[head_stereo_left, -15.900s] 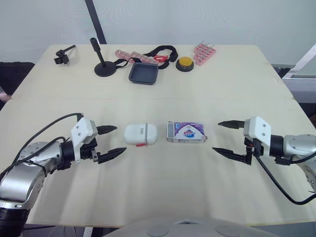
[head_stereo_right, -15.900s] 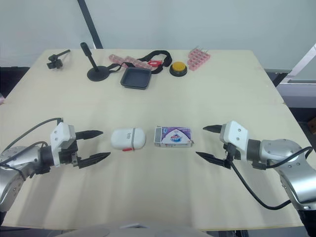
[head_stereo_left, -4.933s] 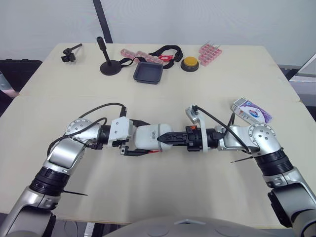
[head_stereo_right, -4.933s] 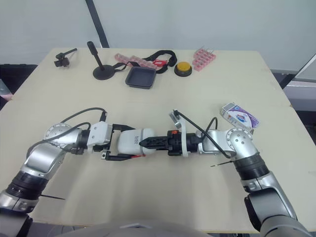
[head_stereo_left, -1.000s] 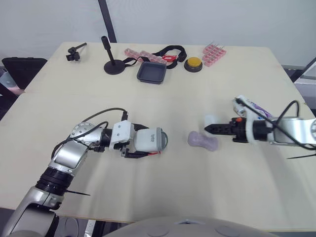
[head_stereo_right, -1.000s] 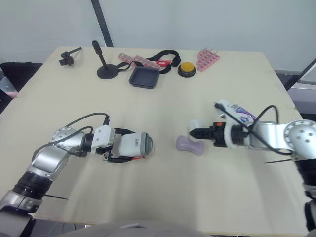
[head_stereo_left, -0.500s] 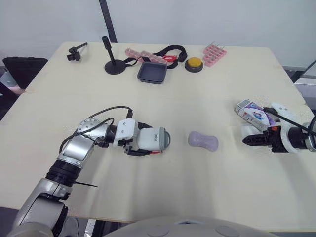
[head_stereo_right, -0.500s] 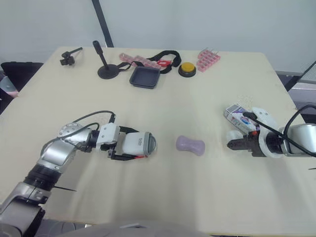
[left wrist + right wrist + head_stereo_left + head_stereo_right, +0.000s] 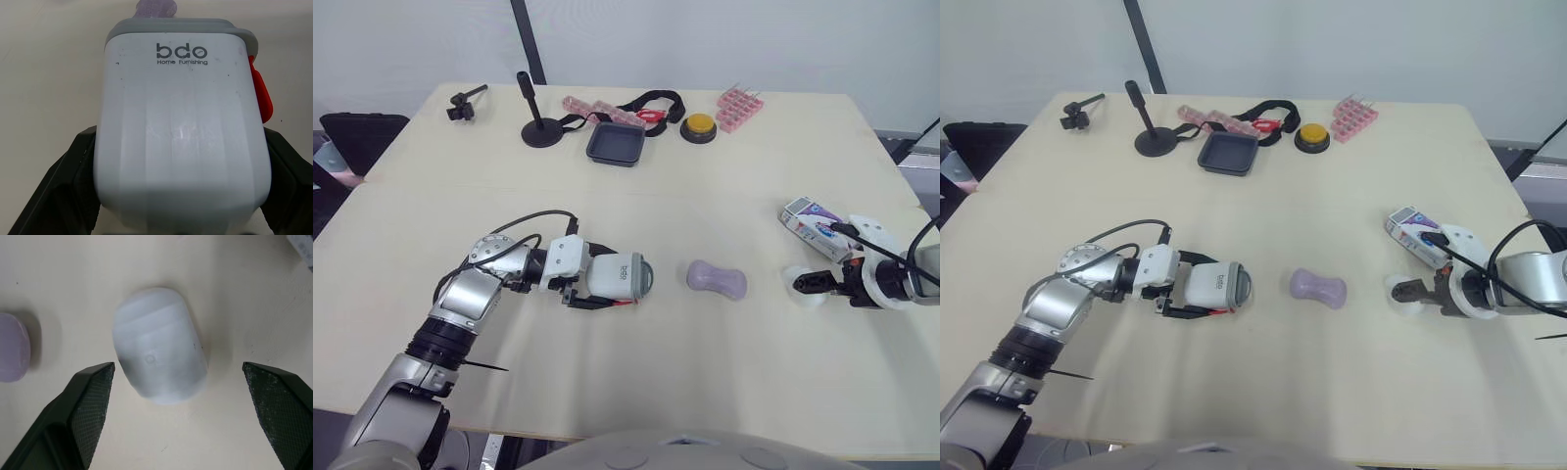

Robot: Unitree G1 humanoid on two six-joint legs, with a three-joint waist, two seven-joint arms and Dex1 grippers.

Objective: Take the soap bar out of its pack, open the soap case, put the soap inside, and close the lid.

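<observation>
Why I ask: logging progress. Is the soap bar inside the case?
No, the purple soap bar lies bare on the table, apart from the case.

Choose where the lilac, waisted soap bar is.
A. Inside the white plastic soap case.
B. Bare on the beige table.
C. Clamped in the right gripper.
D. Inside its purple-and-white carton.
B: the lilac soap bar lies bare on the beige table, apart from the white plastic soap case and the open right gripper.
</observation>
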